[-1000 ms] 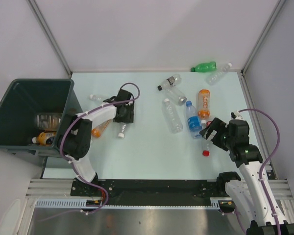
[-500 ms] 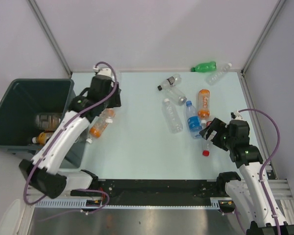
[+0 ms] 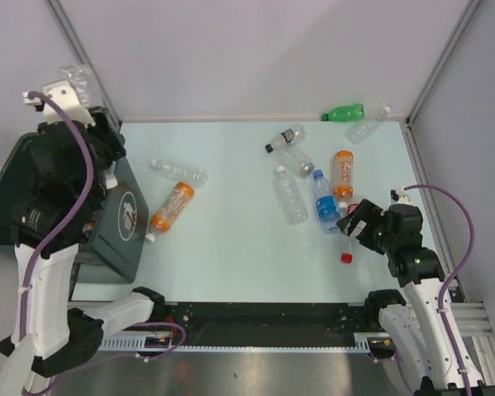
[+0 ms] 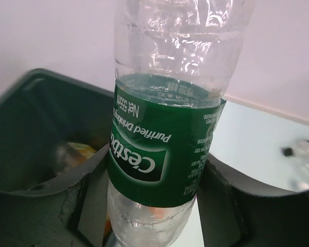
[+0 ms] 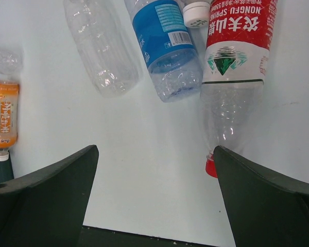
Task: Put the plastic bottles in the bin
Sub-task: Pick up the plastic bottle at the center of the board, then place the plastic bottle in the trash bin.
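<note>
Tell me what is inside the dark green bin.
One blurred orange-tinted bottle lies in the dark grey-green plastic bin. The clear green-labelled bottle in the left tool hides the rest.

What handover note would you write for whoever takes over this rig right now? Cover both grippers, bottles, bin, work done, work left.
Left gripper: shut on the green-label bottle, raised above the bin.
Right gripper: open, empty, low over the table beside the red-label bottle.
Done: at least one blurred bottle lies in the bin.
Left: release the held bottle; about ten more lie on the table, two near the bin.
</note>
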`<move>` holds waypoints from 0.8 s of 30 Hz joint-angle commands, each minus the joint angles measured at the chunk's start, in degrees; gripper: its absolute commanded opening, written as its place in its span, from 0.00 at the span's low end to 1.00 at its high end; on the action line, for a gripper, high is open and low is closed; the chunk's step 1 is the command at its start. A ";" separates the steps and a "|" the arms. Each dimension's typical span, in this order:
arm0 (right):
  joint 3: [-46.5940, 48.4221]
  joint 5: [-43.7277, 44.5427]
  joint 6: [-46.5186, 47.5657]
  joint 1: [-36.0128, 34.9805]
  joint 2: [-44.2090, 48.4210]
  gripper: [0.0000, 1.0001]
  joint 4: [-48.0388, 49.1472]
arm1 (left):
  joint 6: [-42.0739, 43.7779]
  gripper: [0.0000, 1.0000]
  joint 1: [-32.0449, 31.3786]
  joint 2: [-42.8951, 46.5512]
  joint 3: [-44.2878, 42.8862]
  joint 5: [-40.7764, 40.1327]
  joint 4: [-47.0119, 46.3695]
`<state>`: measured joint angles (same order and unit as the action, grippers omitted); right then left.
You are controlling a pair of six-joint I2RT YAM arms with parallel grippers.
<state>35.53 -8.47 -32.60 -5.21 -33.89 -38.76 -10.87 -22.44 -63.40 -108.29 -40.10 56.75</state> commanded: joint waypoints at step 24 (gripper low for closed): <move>0.51 5.21 -4.04 0.20 -5.30 1.00 4.57 | 14.58 1.00 3.80 11.81 19.27 -29.62 -14.69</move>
<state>35.48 -6.55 -34.50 -5.21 -36.64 -37.89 5.04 -18.96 -51.53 -86.80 -72.95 38.65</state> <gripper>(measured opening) 0.995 0.996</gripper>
